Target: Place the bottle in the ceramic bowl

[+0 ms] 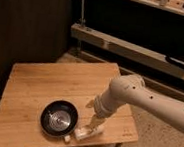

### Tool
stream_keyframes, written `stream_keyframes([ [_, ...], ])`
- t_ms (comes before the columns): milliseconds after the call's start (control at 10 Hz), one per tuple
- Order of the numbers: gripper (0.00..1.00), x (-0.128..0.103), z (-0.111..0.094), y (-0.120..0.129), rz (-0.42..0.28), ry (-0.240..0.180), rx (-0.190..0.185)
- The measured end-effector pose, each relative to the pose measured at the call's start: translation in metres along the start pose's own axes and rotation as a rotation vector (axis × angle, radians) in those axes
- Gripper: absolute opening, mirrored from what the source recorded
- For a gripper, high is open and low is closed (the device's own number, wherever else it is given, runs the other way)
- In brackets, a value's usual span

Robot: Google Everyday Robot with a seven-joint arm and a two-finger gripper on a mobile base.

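Lying beside ceramic bowl on table: bottle, hand well above.

Workshop: metal racking, wooden table

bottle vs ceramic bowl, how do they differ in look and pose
The bottle is clear and pale with a whitish label; the ceramic bowl is glossy black with silvery rings inside.
The bottle is long and narrow, lying on its side; the bowl is round and sits open side up.
The gripper hangs right over the bottle, not over the bowl.
Both rest side by side near the wooden table's front edge.
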Motion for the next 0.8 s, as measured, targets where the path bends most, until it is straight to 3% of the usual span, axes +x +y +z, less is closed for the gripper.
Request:
stream_keyframes([
  [300, 0.65, 0.006, 0.033, 0.01, -0.012, 0.059, -0.031],
  [600, 0.65, 0.008, 0.05, 0.037, 0.013, 0.115, -0.028],
  [800, 0.65, 0.007, 0.059, 0.049, 0.027, 0.127, -0.02],
])
